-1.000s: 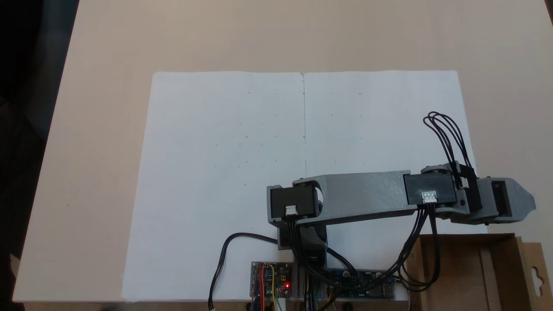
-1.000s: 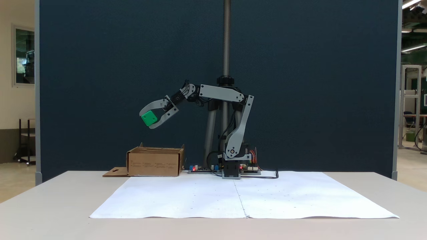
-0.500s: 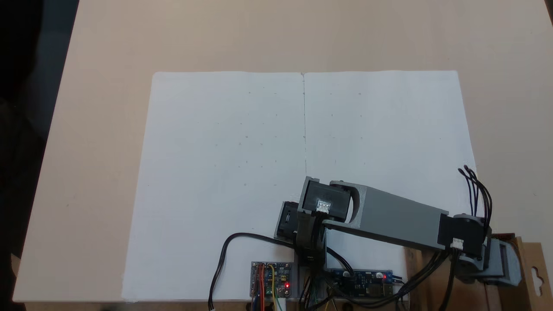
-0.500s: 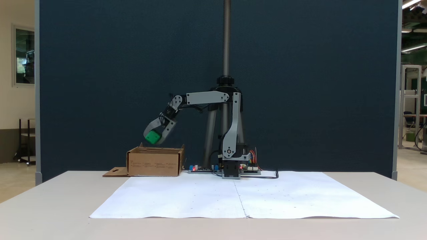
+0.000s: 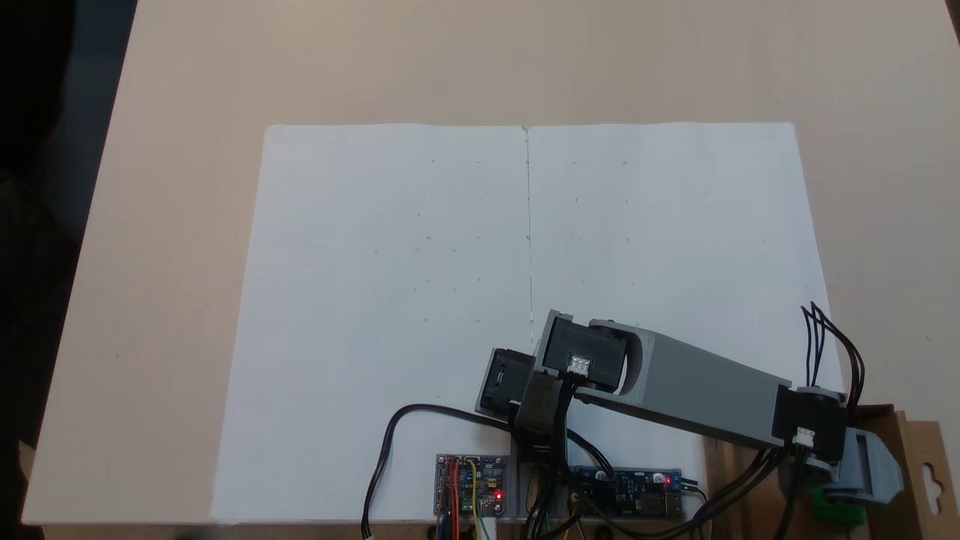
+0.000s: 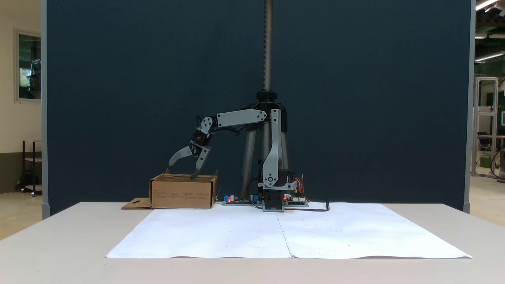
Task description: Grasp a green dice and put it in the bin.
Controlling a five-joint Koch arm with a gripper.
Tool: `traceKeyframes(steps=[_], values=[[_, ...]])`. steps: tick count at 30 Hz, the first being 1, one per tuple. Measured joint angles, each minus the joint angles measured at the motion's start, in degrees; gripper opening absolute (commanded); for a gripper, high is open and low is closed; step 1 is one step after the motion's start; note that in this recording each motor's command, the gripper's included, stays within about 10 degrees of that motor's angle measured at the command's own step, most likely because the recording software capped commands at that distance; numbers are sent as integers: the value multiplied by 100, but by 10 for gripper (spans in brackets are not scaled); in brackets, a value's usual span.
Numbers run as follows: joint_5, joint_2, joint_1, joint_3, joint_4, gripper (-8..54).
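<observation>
The green dice (image 5: 838, 508) lies inside the brown cardboard bin (image 5: 904, 450), at the bottom right of the view from above, partly under the grey jaw of my gripper. From the front, my gripper (image 6: 182, 170) hangs open just over the bin (image 6: 183, 193), one jaw raised to the left and the other dipping to the rim, with nothing between them. The bin's front wall hides the dice in that front view. The flap with the hang-hole (image 5: 931, 478) sticks out on the bin's far side from the arm.
Two white paper sheets (image 5: 525, 262) cover the middle of the beige table. Circuit boards (image 5: 471, 484) and black cables sit by the arm's base (image 6: 274, 199), next to the bin. A metal pole (image 6: 268, 43) and a dark blue partition stand behind.
The arm swung over the bin and lowered with the dice in its jaws. The jaws have since opened and the dice has dropped into the bin.
</observation>
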Motion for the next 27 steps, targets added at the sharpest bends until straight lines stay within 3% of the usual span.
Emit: traceKeyframes(steps=[5,15,27], values=[[0,193,-264,9,-9,438],[756,2083,-2039,0,-9,427],[1336,2303,-5379,-396,-659,435]])
